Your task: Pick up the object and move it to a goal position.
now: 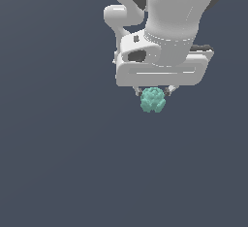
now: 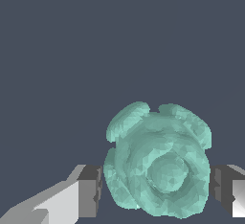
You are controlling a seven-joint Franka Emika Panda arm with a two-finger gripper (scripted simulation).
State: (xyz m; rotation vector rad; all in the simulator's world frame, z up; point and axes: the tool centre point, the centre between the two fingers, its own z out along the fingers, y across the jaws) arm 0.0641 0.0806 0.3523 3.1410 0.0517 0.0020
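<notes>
The object [image 1: 153,100] is a small teal-green bumpy blob, roughly round, hanging just under the white hand of the arm in the exterior view. My gripper [image 1: 153,93] is shut on it, with one short finger on each side of it. In the wrist view the object [image 2: 158,163] fills the space between the two dark pads [image 2: 91,189], which press against its sides. No goal marker shows in either view.
Only a flat dark grey-blue surface [image 1: 58,163] lies around and below the gripper in both views. The white arm [image 1: 169,17] takes up the upper middle of the exterior view.
</notes>
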